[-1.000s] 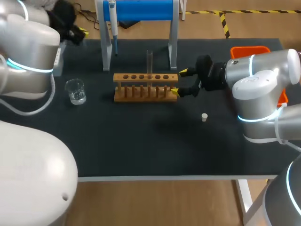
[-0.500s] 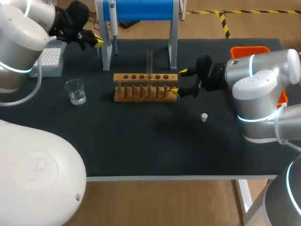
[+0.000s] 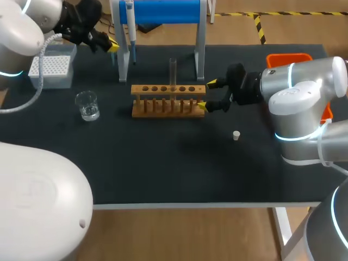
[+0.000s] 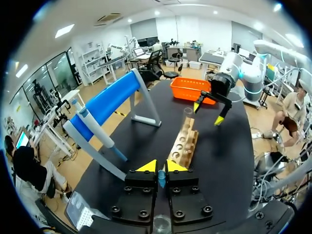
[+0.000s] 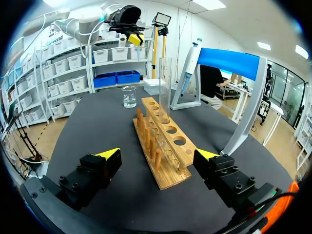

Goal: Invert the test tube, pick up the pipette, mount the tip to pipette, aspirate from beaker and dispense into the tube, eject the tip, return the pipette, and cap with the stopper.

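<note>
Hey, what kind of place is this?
Probably a lab bench set up for pipetting work: a wooden rack holding an upright test tube, a glass beaker, and a pipette hanging on a blue stand.

Black matte surface with a pale front edge. Wooden tube rack stands mid-surface, long side facing the front edge, one row of holes on top. Clear beaker sits upright left of the rack, well apart from it. Grey tip box is at the far left, behind the beaker. Pipette stand, grey legs under a blue top bar, has its feet on the surface just behind the rack. Small white stopper lies alone, right of and in front of the rack. Orange tray sits at the far right corner, partly hidden.
</note>
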Controlling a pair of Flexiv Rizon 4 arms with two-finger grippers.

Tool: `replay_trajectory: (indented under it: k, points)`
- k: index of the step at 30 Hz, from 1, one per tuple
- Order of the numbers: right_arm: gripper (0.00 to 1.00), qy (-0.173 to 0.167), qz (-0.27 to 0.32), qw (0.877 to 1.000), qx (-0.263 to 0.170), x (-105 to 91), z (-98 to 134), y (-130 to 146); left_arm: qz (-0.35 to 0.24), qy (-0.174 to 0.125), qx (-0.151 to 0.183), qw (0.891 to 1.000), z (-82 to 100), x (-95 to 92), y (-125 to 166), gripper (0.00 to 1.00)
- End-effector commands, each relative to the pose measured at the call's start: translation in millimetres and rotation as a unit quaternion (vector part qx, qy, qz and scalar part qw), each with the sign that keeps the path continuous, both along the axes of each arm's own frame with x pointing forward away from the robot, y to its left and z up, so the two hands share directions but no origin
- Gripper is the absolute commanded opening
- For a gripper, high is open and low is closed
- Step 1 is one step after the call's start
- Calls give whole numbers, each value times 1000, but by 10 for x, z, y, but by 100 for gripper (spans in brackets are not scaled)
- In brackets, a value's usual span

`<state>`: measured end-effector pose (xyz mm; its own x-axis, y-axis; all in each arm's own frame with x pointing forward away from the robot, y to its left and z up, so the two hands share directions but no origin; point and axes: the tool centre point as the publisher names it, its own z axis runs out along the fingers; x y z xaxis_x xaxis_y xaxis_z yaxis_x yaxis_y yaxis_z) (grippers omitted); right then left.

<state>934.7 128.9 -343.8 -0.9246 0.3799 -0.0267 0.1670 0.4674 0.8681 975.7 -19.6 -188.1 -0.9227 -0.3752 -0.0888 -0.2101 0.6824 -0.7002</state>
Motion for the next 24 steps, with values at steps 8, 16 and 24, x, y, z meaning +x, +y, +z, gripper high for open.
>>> replay_trajectory:
  k: [8, 16, 24]
  points:
    - [100, 0, 0, 1000, 1, 0, -4, -5, -35, -3, -1, 999, 248, -698, -889, 0]
    - [100, 0, 0, 1000, 1, 0, -4, -5, -68, 20, 8, 997, 227, -1083, -1454, 0]
    - [100, 0, 0, 1000, 1, 0, -4, -5, -59, 13, -11, 998, 74, -1243, -1559, 0]
